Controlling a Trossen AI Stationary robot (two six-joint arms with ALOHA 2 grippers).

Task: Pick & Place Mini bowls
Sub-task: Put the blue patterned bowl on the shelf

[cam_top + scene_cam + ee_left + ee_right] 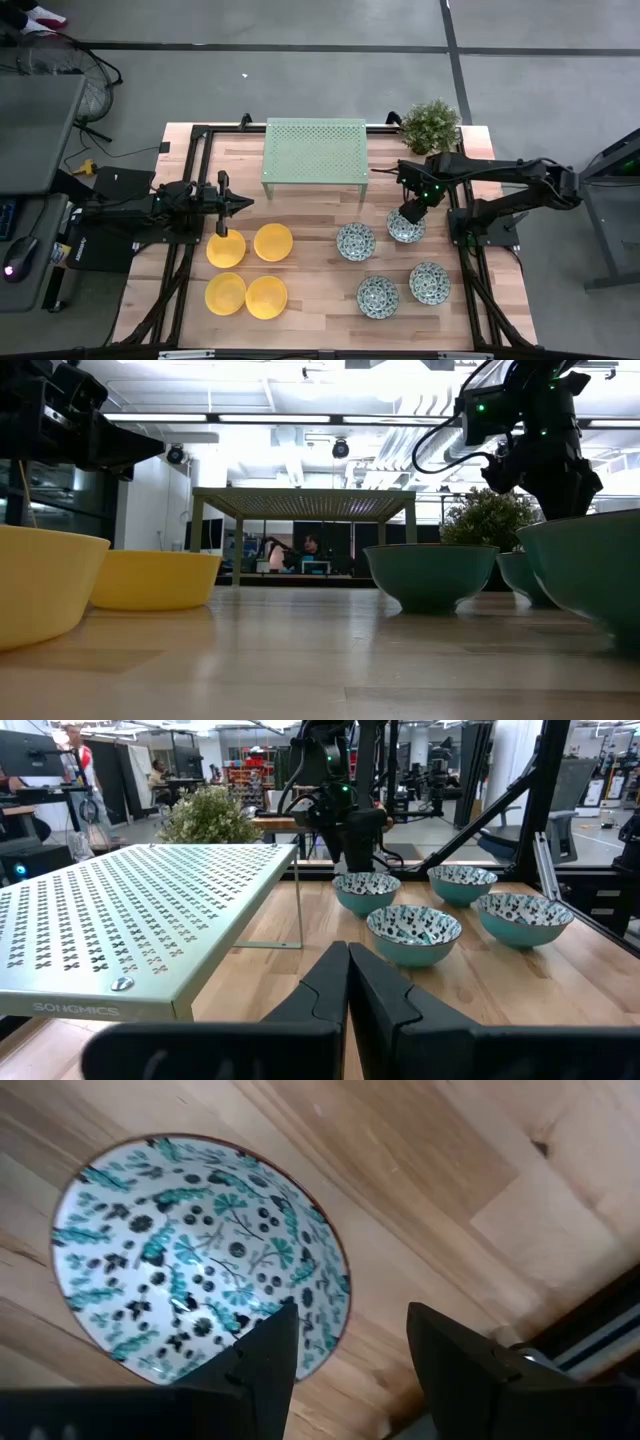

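Observation:
Several plain yellow mini bowls [273,241] stand on their bases left of the table's middle. Several blue-grey and white patterned mini bowls [355,241] stand to the right. My right gripper [410,213] points down, open, over the far right patterned bowl [190,1250]. One finger [265,1355] stands above the bowl's inside near the rim. The other finger [455,1365] stands outside the bowl, above the wood. In the left wrist view the right gripper [355,855] hangs just above that bowl [366,892]. My left gripper [245,203] is shut, level, at the left beyond the yellow bowls.
A pale green perforated rack [315,150] stands on legs at the far middle of the table. A small potted plant [432,125] is at the far right corner. Bare wood [315,260] lies between the yellow and the patterned bowls. Black frame rails [470,270] run along the table's sides.

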